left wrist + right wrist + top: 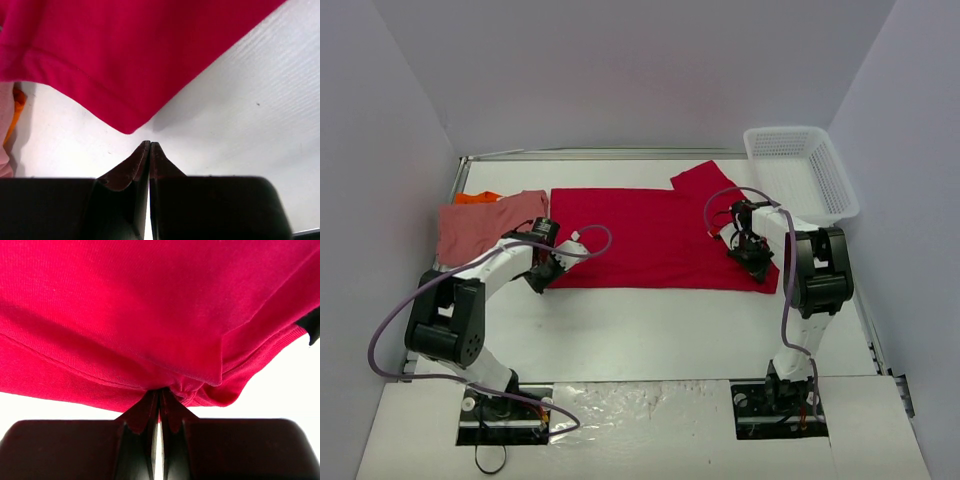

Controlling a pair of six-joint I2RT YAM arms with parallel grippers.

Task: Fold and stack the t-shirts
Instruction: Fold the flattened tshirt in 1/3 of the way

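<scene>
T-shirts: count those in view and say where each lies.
3. The red t-shirt is spread across the middle; the salmon pink t-shirt lies left of it; the orange t-shirt peeks out behind the pink one, mostly covered. Others may be hidden underneath.

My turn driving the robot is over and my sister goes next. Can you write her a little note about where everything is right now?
Left gripper: shut and empty, its tips just short of the red t-shirt's near-left corner.
Right gripper: shut, pinching the red t-shirt's near-right edge.
The pink t-shirt lies at the left, with the orange t-shirt peeking out behind it. The basket is far right.
Done: red t-shirt spread flat.
Left: fold it, then stack all three.
</scene>
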